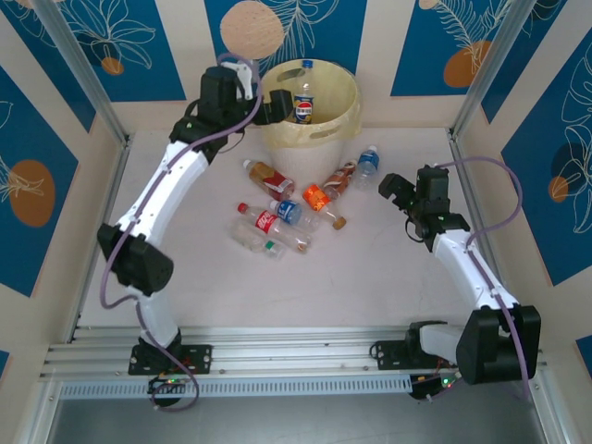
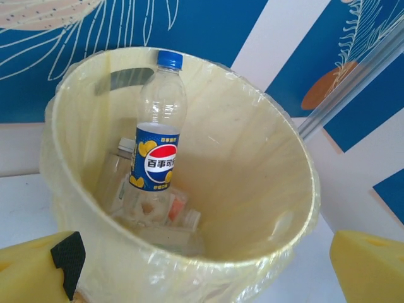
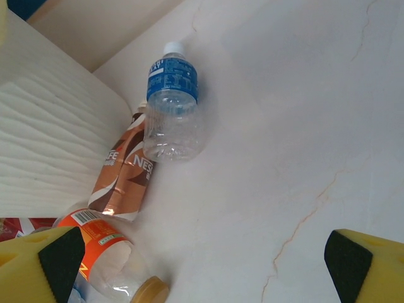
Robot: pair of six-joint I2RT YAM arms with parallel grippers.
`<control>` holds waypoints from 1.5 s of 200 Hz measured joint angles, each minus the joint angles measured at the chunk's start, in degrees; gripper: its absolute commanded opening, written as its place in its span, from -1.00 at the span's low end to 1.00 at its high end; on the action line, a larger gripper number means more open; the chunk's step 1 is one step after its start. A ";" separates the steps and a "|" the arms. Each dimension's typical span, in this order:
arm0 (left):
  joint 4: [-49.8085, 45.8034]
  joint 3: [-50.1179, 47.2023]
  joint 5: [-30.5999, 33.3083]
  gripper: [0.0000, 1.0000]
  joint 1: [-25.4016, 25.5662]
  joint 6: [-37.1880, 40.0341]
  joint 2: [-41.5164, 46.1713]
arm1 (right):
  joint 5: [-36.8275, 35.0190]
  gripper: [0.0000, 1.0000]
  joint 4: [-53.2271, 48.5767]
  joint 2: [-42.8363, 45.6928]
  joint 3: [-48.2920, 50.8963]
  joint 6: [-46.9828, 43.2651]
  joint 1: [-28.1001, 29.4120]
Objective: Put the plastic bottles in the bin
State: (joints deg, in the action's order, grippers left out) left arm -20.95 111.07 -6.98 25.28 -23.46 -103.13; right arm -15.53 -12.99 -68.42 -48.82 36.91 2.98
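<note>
Top external: left gripper (image 1: 276, 105) at bin (image 1: 347, 104) rim, jaws apart, empty. Pepsi bottle (image 1: 303, 102) upright inside bin. Other bottles (image 1: 282, 215) lie clustered on table (image 1: 370, 277) before bin. Right gripper (image 1: 396, 196) jaws apart, empty, near blue-label bottle (image 1: 368, 164).

Bin (image 1: 344, 116) mouth is free on its right half; an upright Pepsi bottle (image 2: 159, 126) stands against the far wall and the left gripper (image 1: 274, 109) hangs at the left rim. Table (image 1: 305, 296) is bare near the arm bases (image 1: 166, 356) and down both sides, while the bottle cluster (image 1: 289, 208) crowds the centre before the bin. Blue-labelled bottle (image 3: 172, 101) touches a brown Nescafe bottle (image 3: 123, 180), with bare table on its other side.
</note>
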 measured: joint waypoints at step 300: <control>22.69 -59.47 15.02 1.00 -11.45 -18.71 31.08 | 8.20 0.87 -12.74 -58.80 -52.30 -2.01 0.11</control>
State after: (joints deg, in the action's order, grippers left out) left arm 1.74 51.59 8.03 13.82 -42.17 -72.05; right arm -7.33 -25.74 -127.22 -101.12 34.89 3.09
